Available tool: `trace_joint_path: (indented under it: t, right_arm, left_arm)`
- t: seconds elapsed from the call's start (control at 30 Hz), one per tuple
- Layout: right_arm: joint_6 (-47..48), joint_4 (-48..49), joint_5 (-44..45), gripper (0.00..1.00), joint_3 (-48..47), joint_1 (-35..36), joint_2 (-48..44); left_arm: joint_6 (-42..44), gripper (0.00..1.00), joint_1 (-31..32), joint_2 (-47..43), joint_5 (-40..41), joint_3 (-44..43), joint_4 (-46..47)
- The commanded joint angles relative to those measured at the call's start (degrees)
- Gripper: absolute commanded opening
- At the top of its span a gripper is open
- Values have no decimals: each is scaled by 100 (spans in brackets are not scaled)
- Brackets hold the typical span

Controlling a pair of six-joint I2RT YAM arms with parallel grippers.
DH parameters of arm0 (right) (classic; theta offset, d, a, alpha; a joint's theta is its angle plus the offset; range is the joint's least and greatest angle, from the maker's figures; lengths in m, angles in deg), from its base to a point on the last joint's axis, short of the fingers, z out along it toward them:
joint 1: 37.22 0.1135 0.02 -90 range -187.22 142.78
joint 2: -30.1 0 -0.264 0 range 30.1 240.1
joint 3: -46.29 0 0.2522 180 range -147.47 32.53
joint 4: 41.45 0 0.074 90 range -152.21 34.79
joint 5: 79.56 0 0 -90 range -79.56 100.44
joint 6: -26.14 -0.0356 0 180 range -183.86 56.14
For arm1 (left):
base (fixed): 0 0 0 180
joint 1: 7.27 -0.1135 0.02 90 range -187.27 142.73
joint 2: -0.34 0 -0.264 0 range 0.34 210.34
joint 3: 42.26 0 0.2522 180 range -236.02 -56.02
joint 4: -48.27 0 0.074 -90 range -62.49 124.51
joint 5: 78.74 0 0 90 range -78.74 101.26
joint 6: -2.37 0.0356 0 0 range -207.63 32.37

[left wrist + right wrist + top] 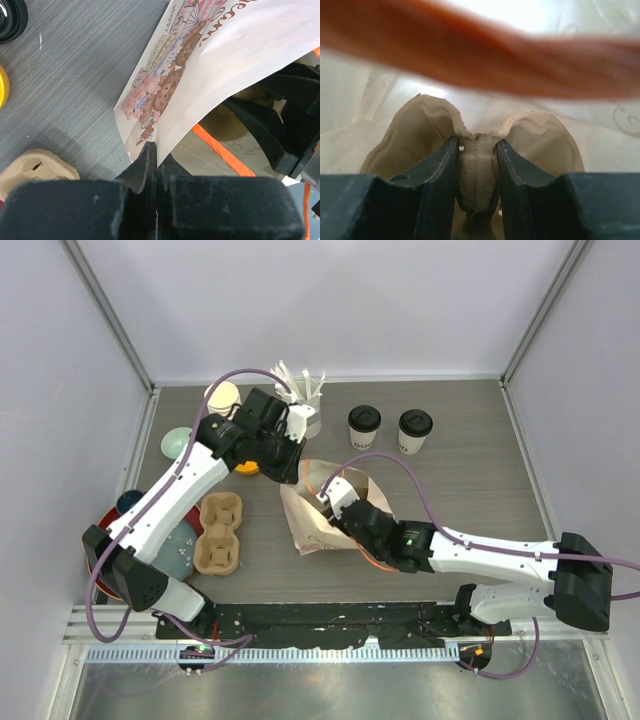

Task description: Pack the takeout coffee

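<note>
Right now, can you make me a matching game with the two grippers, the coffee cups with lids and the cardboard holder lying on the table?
Things:
1. left gripper
2. right gripper
3. lidded cups
4. spare carrier

States:
A. standing untouched at the back of the table
B. shut on the edge of the paper bag
C. lying empty outside the bag
D. gripping a second carrier inside the bag

Pairs: 1-B, 2-D, 3-A, 4-C

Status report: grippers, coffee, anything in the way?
Left gripper shut on paper bag edge. Right gripper shut on cup carrier inside bag. Lidded cup and second lidded cup standing at back, unpacked. Nothing between them and bag.
</note>
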Motion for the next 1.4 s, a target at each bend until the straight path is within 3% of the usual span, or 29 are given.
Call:
trace_joint_path:
  t: [0.0, 0.17, 0.23, 0.33, 0.53, 0.63, 0.93, 1.1, 1.2, 1.27, 1.37]
  right_arm:
    - [-6, -707, 184, 29, 134, 31, 50]
    - [92, -679, 236, 31, 275, 40, -171]
    - [48, -671, -8, 31, 283, 14, -197]
    - [-31, -486, -624, 31, 319, -161, -258]
    - [-101, -328, -1371, 31, 257, -460, -382]
    - [-102, -345, -1504, 31, 248, -531, -435]
    - [-102, -389, -1609, 32, 134, -566, -461]
    - [-102, -451, -1609, 31, 64, -566, -514]
    - [-102, -451, -1513, 32, 81, -566, -637]
    - [-233, -477, -1460, 31, 99, -575, -698]
    - [-347, -486, -1442, 31, 169, -680, -724]
  left_arm:
    - [176, 0, -101, 15, 270, -311, -42]
    - [316, 0, -338, 112, 87, -372, 28]
    - [466, 0, -312, -46, -463, -293, 169]
    - [1028, 32, -84, -195, -660, -249, 134]
    - [1661, 60, 610, -354, -669, -258, 169]
    - [1662, 66, 769, -371, -678, -442, 362]
    - [1741, 73, 769, -187, -1082, -592, 670]
    - [1732, 63, 769, 129, -1214, -574, 415]
    - [1706, 48, 769, 86, -1214, -504, 362]
    - [1741, 47, 769, 33, -1206, -539, 249]
    - [1837, 54, 725, -160, -1083, -723, 55]
